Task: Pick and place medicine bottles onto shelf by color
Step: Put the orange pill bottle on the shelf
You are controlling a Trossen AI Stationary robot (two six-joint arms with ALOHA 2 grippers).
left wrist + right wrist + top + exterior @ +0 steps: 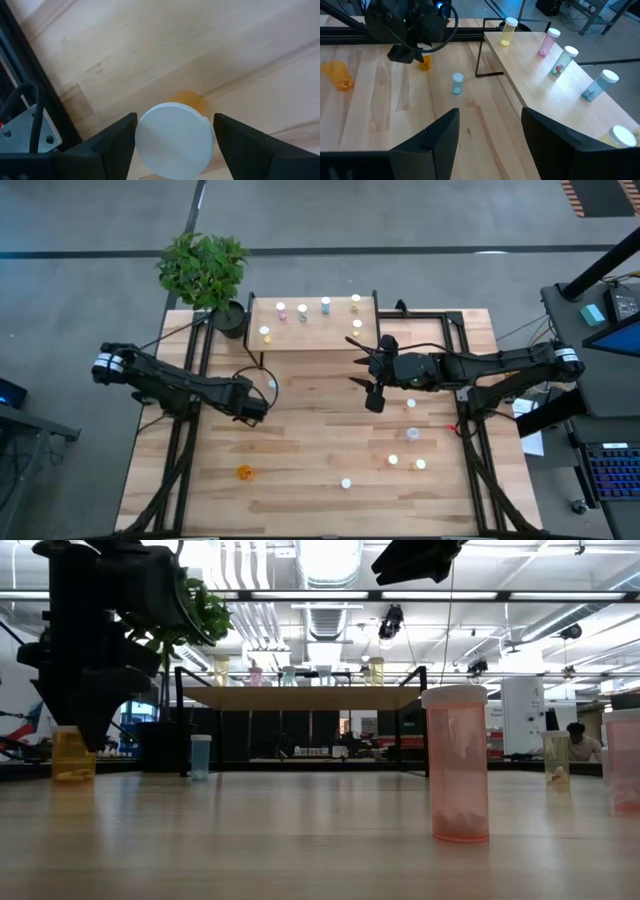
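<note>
left gripper (pixel 262 406) hovers from above over a yellow bottle, the shelf (pixel 312 340) beyond it and the right gripper (pixel 371 378) waiting open alongside. left wrist view: fingers (pixel 113 140) parted round, not touching, its white cap (pixel 174 140); centre before squeezing evenly.

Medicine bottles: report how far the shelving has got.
Done: six bottles stand on the shelf. In hand: the left pincer straddles a white-capped yellow bottle on the table, jaws open. Left: several loose bottles, including the orange one; the right pincer hangs open, empty.
</note>
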